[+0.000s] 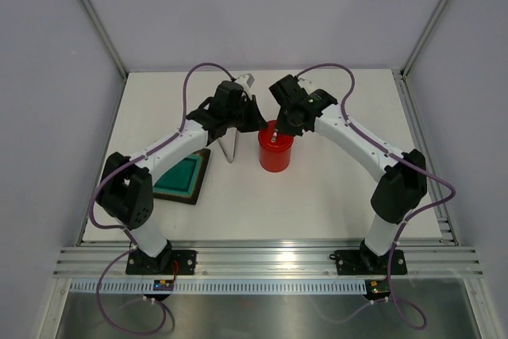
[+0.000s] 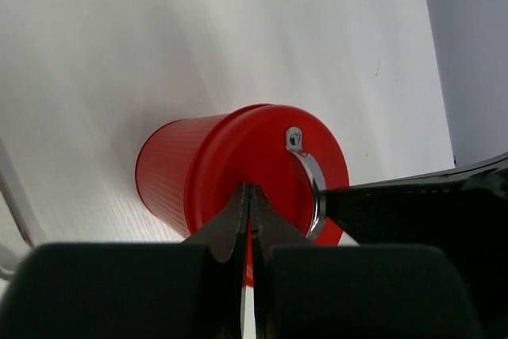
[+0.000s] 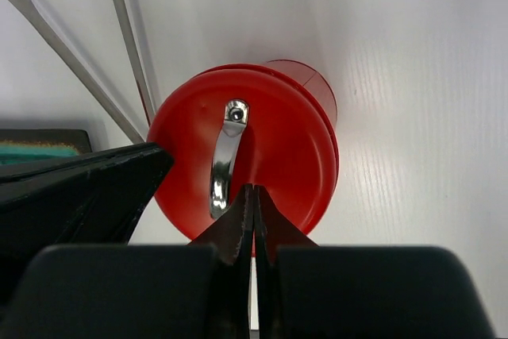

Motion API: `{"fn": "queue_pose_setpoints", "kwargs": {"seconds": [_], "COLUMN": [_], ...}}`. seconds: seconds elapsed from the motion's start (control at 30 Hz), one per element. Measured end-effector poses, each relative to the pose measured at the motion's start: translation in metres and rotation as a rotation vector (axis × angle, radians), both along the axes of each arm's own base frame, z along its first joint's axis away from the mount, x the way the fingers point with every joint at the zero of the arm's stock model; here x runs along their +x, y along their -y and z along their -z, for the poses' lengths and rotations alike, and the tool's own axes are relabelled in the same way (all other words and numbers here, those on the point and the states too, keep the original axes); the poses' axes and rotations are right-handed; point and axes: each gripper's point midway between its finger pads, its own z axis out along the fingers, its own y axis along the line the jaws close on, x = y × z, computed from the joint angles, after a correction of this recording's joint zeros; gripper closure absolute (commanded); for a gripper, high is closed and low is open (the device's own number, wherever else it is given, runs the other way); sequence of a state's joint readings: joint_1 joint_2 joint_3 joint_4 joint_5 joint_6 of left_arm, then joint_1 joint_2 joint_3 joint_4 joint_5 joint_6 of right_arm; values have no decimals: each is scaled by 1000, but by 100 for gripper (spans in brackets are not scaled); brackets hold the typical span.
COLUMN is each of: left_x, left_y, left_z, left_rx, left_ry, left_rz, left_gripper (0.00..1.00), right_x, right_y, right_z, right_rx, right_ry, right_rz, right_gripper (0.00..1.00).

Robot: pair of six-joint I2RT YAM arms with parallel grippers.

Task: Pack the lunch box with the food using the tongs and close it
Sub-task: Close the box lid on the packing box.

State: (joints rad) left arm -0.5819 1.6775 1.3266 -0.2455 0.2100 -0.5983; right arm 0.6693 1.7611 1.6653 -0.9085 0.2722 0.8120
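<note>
At table (image 1: 333, 196) centre, lid (image 1: 275, 133) caps lunch box (image 1: 275, 160); tongs (image 1: 230, 147) lie at nine o'clock; left fingers (image 2: 230, 224) and right fingers (image 3: 238, 216) are pressed together, empty; task appears finished.

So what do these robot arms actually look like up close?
The left arm and right arm match: white tubular links, chunky black joints, black bases. A purple cable loops along each. The left gripper and right gripper have two black, tapering fingers.

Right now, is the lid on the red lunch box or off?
On. The red lid, silver handle up, covers the mouth of the lunch box in both wrist views.
</note>
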Motion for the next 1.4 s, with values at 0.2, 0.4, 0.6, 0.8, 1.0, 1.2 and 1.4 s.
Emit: {"fn": "queue_pose_setpoints", "kwargs": {"seconds": [0.2, 0.4, 0.6, 0.8, 1.0, 1.2, 1.4], "left_x": [-11, -17, -24, -33, -56, -57, -49], "left_y": [-15, -20, -18, -19, -33, -43, -53], "left_z": [-8, -29, -7, 30, 67, 44, -1], "left_rx": [55, 38, 29, 42, 113, 126, 105], "left_ry": [-7, 27, -8, -81, -176, -123, -18], "left_rz": [-11, -13, 4, 9, 9, -15, -59], "left_gripper": [100, 100, 100, 100, 100, 100, 100], "right_x": [10, 7, -4, -10, -12, -6, 5], "right_y": [-2, 1, 1, -3, -5, -3, -7], "right_z": [-42, -60, -20, 5, 2, -25, -68], "right_rx": [25, 47, 27, 58, 68, 63, 78], "right_ry": [83, 117, 39, -13, -17, 27, 117], "right_rz": [0, -7, -25, -27, -33, -32, -50], "right_gripper": [100, 100, 100, 100, 100, 100, 100]}}
